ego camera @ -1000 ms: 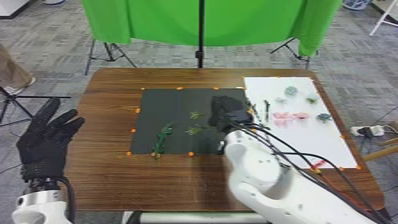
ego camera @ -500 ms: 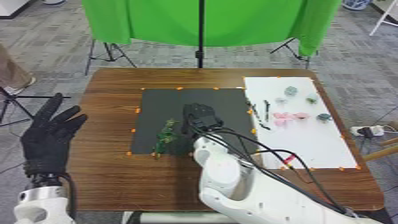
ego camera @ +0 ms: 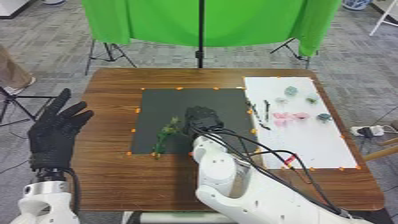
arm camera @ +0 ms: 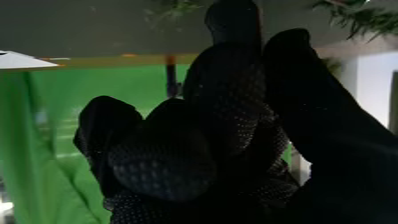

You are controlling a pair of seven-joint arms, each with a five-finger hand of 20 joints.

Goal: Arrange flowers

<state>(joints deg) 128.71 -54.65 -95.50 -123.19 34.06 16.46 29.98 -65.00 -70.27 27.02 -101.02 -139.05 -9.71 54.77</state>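
Head view: bouquet looks barely started on dark mat (ego camera: 164, 103).
Greenery (ego camera: 163, 136) down left; pink flowers (ego camera: 283, 115) unplaced right; right hand (ego camera: 203, 115) curled, apparently empty.

right hand (ego camera: 204, 117) moved leftward, left hand (ego camera: 53, 137) slightly inward

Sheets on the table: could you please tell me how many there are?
2: a dark one around the middle of the table, partly covered by the right hand, and a white one beside it on the right.
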